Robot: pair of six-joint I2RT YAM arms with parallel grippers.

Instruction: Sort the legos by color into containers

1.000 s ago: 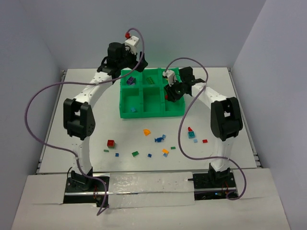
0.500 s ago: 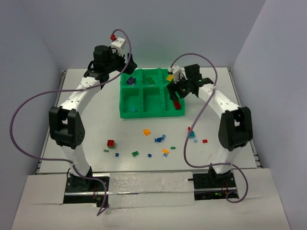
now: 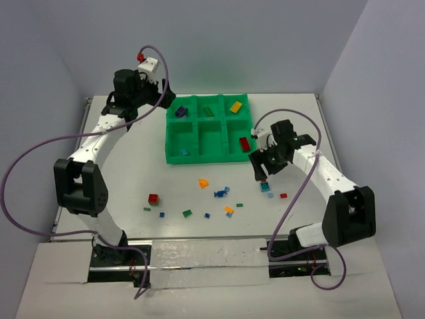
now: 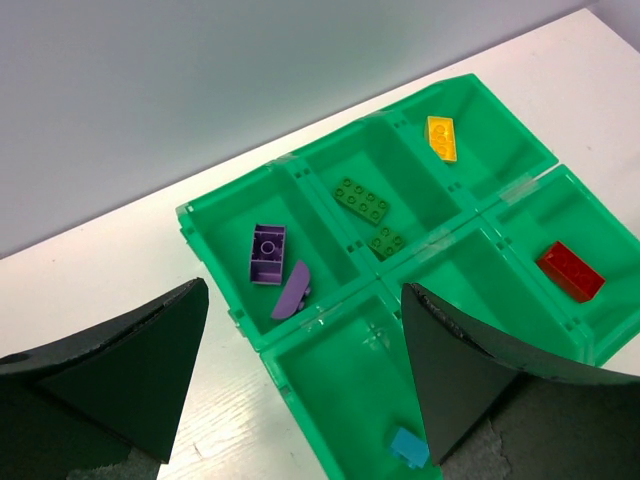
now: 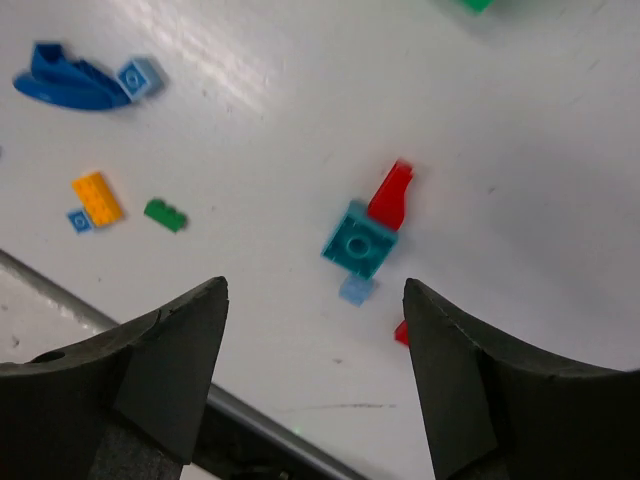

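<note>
The green tray (image 3: pixel 170 158) holds purple legos (image 4: pixel 267 253) back left, green plates (image 4: pixel 361 199) back middle, a yellow brick (image 4: pixel 441 138) back right, a red brick (image 3: pixel 244 143) front right and a blue piece (image 4: pixel 409 447) front left. My left gripper (image 3: pixel 154 100) is open and empty, high beside the tray's back left corner; it also shows in the left wrist view (image 4: pixel 303 290). My right gripper (image 3: pixel 260 170) is open and empty above the table, over a teal brick (image 5: pixel 359 240) that touches a red slope (image 5: pixel 391 192).
Loose legos lie in front of the tray: a red cube (image 3: pixel 153 199), an orange wedge (image 3: pixel 203 182), a blue piece (image 5: pixel 70 85), an orange plate (image 5: pixel 97 196), a green plate (image 5: pixel 165 214), a small red plate (image 3: pixel 283 196). The table's metal front edge lies near the right gripper.
My right gripper has swung from over the tray's right compartments down to the table near the teal brick, uncovering the red brick. My left gripper has drawn back left off the tray.
</note>
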